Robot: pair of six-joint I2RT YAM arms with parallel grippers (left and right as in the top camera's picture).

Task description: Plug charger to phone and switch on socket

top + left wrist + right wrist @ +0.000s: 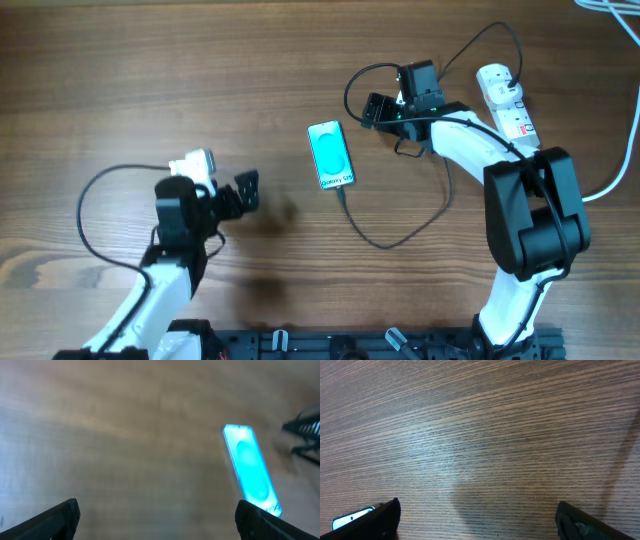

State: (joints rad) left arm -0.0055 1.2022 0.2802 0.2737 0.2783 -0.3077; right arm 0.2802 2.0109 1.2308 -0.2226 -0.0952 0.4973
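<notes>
The phone (331, 155) lies flat mid-table, its turquoise screen up and its white strip at the near end. The charger (385, 243), a thin black cable, curves away from that near end and passes under my right arm; I cannot tell whether its tip is in the phone. The socket (505, 98) is a white strip at the far right. My left gripper (246, 192) is open, left of the phone and apart from it. My right gripper (377, 110) is open just right of the phone's far end. In the left wrist view the phone (250, 467) shows ahead of the open left gripper (157, 521). The right gripper (477, 521) hangs open over bare wood, with a corner of the phone (351, 517) beside its left finger.
A thick white cord (625, 120) runs down the table's right edge from the far corner. Thin black cables (356, 80) loop beside the right wrist. The brown wooden table (120, 80) stretches to the left and back.
</notes>
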